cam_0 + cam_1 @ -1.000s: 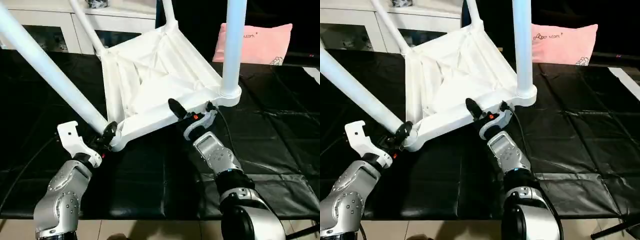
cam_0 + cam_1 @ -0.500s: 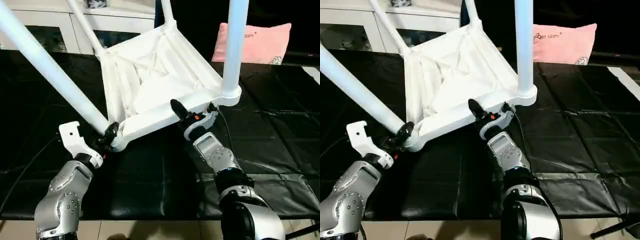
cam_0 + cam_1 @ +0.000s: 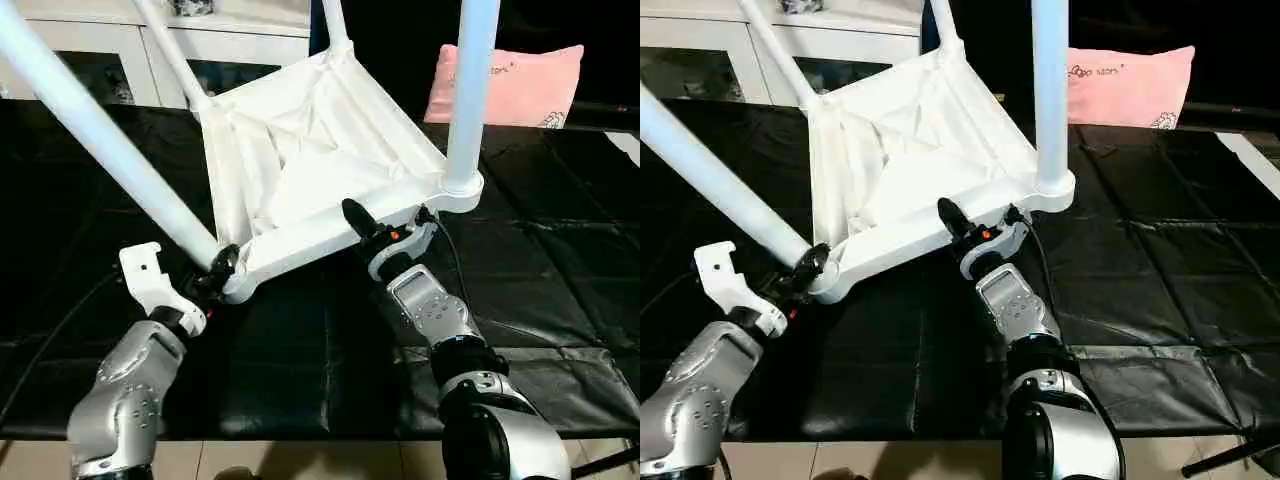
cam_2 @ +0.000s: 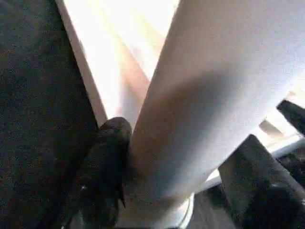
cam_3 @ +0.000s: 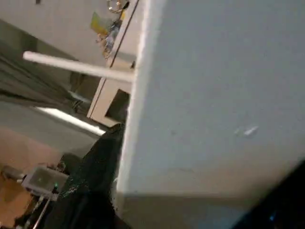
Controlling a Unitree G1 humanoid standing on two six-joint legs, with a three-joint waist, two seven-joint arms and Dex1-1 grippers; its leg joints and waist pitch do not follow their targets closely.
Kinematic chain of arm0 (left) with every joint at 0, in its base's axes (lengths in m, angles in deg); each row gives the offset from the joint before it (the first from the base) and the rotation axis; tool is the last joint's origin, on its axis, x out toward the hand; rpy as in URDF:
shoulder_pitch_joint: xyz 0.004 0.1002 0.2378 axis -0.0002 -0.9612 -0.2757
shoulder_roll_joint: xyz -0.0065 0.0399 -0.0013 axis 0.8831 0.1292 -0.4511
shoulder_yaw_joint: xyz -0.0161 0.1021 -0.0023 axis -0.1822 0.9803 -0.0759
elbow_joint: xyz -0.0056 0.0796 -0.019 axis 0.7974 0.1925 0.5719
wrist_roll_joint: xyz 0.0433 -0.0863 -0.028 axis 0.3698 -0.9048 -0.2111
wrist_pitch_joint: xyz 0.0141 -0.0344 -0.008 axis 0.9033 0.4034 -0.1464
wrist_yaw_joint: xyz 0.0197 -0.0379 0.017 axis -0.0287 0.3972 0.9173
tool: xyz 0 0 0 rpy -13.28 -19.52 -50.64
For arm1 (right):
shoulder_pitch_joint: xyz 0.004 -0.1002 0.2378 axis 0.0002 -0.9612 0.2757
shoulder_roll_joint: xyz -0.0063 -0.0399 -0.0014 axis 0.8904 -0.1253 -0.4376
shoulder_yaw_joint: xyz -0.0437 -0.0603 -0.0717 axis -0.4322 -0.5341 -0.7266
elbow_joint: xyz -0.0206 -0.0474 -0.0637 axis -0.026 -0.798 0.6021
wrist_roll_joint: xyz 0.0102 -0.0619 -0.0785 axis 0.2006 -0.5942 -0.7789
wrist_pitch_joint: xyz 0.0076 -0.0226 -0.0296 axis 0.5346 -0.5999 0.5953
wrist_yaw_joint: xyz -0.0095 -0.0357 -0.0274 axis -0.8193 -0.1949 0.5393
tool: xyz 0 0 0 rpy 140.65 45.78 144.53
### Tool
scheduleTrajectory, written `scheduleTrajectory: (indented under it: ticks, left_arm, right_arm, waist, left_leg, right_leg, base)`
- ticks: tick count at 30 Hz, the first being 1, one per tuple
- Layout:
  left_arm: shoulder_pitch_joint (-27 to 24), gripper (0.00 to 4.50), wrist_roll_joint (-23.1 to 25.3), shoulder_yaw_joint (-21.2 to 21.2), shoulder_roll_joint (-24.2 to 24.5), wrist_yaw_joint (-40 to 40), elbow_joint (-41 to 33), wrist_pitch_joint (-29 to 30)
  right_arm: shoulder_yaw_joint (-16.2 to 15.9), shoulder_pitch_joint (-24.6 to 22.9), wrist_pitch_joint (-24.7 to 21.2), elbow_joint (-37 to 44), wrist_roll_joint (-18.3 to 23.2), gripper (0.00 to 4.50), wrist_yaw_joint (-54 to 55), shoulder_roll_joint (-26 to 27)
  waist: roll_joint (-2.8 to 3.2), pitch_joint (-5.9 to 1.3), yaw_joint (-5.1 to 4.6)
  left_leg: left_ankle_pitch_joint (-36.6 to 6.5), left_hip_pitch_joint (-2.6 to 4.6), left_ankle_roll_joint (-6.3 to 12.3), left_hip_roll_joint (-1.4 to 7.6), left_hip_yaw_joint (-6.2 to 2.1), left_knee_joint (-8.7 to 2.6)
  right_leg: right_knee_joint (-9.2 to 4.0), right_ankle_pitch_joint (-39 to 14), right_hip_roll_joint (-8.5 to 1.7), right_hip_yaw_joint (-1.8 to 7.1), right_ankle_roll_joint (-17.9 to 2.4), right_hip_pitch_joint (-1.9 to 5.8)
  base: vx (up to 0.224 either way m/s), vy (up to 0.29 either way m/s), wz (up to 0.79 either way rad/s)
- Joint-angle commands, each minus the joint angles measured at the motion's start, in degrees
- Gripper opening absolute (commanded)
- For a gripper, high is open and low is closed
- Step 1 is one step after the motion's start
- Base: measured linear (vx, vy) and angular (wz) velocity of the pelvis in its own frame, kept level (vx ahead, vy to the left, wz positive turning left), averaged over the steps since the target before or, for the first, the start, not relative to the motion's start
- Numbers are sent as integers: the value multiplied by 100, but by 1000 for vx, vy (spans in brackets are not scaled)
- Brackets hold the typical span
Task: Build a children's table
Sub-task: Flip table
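Note:
The white tabletop rests upside down and tilted on the black surface, ribbed underside facing me. Its legs stick up out of the corner sockets: one slants far to the left, one stands at the near right, and two rise at the back. My left gripper is shut on the base of the slanting leg at the near-left socket, one black finger pressed against it. My right gripper is shut on the tabletop's near rim.
A black padded cover spreads over the work surface. A pink pillow lies at the back right. A white glass-door cabinet stands behind the table at the back left.
The table and both grippers have edged slightly to the right. Both grips are unchanged.

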Motion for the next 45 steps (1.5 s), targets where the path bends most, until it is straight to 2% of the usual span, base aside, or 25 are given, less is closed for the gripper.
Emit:
scheduleTrajectory:
  ticks: [1,3,4,5,8,12,15,16,33,35,37,39,40,43,45]
  left_arm:
    - [-107,331,-77,296,13,-229,-51,167]
    - [-143,337,-86,291,25,-243,-77,177]
    - [-143,347,-86,291,25,-243,-77,177]
    - [-143,364,-86,291,25,-243,-77,177]
    - [-143,379,-86,291,25,-243,-77,177]
    - [-143,421,-86,291,25,-243,-77,177]
    - [-143,427,-86,291,25,-243,-77,177]
    - [-143,447,-86,291,25,-243,-77,177]
    - [-170,450,-103,294,44,-268,-100,189]
    - [-356,450,-119,282,295,-561,-223,123]
    - [-460,450,-110,269,463,-756,-285,56]
    - [-461,450,-111,268,462,-755,-286,57]
    - [-463,450,-110,269,460,-753,-286,58]
    - [-471,450,-110,273,462,-752,-295,66]
    - [-487,450,-133,284,490,-762,-303,66]
  right_arm:
    - [-88,135,163,550,-36,220,-166,41]
    - [-87,126,159,581,-35,218,-159,33]
    - [-87,126,159,581,-35,217,-159,33]
    - [-87,126,159,581,-35,217,-159,33]
    - [-87,126,159,581,-35,217,-159,33]
    - [-87,126,159,581,-35,217,-159,33]
    - [-87,126,159,581,-35,217,-159,33]
    - [-87,126,159,581,-35,217,-159,33]
    - [-91,119,164,601,-42,217,-153,27]
    - [-106,14,191,1014,-98,217,-47,-141]
    - [-108,-58,200,1308,-126,217,23,-265]
    - [-107,-57,201,1306,-124,217,23,-264]
    - [-106,-57,201,1304,-124,217,22,-264]
    - [-108,-55,198,1301,-124,217,13,-267]
    - [-121,-68,176,1341,-112,217,36,-265]
  waist:
    - [55,-404,-7]
    - [58,-420,2]
    - [54,-402,2]
    - [54,-386,-1]
    - [66,-379,-1]
    - [63,-383,0]
    - [63,-383,-1]
    - [62,-389,1]
    - [57,-398,5]
    - [34,-397,21]
    - [47,-402,21]
    - [58,-397,32]
    - [61,-374,31]
    - [54,-371,16]
    - [50,-371,8]
  left_leg:
    - [-205,87,105,214,-33,-354]
    - [-8,76,207,208,-26,-325]
    - [-7,67,282,207,-15,-325]
    - [-178,67,292,213,-10,-336]
    - [-375,83,182,237,-18,-356]
    - [-340,83,158,230,-16,-350]
    - [-306,78,172,227,-16,-346]
    - [-296,83,174,225,-15,-341]
    - [-199,80,235,222,-16,-324]
    - [-139,85,241,225,-24,-324]
    - [-59,97,305,220,-12,-314]
    - [-97,110,281,221,-8,-321]
    - [-306,103,186,226,-5,-341]
    - [-497,93,58,226,-13,-360]
    - [-506,87,39,220,-15,-359]
  right_leg:
    - [-224,496,-380,215,-1254,272]
    - [-198,775,-374,213,-1294,267]
    - [-204,825,-367,209,-1336,250]
    - [-223,629,-377,211,-1352,250]
    - [-242,278,-384,208,-1316,246]
    - [-233,367,-381,210,-1305,249]
    - [-227,421,-379,208,-1311,253]
    - [-224,436,-379,209,-1311,253]
    - [-207,526,-376,203,-1349,262]
    - [-204,544,-376,198,-1329,273]
    - [-193,588,-360,202,-1265,244]
    - [-205,514,-353,199,-1254,233]
    - [-226,294,-358,204,-1249,228]
    - [-241,62,-372,209,-1180,240]
    - [-245,41,-373,210,-1158,244]
  base:
    - [0,0,0]
    - [0,0,0]
    - [0,0,0]
    - [0,0,0]
    - [0,0,0]
    - [0,0,0]
    - [0,0,0]
    - [0,0,0]
    - [0,0,0]
    - [0,0,0]
    - [0,0,0]
    - [0,0,0]
    - [0,0,0]
    - [0,0,0]
    - [0,0,0]
